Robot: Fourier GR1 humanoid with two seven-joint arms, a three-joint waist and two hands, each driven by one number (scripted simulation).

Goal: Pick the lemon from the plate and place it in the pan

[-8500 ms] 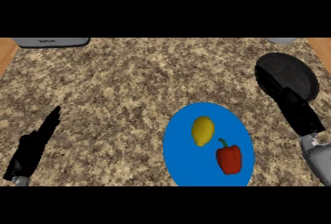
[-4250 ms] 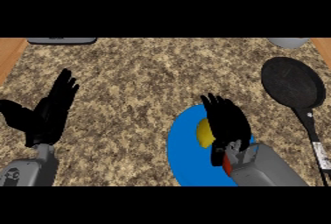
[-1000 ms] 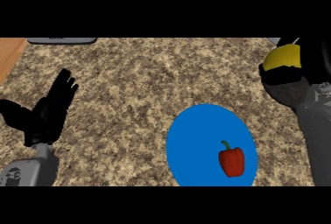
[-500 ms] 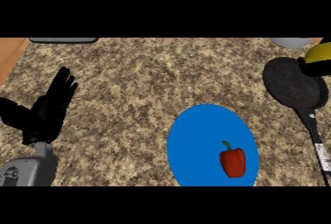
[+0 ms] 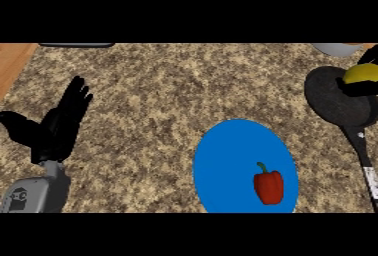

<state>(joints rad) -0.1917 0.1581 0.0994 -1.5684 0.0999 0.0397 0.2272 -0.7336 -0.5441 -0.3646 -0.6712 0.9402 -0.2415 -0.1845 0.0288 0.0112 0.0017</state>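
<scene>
Lemon [image 5: 362, 73]: at right edge, over pan [image 5: 336, 100].
Right hand [image 5: 360, 88]: black fingers curled against lemon's underside.
Left hand [image 5: 55, 127]: resting at left, fingers straight.
Plate [image 5: 232, 165]: on tabletop [image 5: 177, 85], carrying pepper [image 5: 269, 185].

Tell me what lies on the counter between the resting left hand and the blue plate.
Nothing. In the head view, only bare speckled counter separates the left hand from the blue plate, which holds just a red pepper.
</scene>
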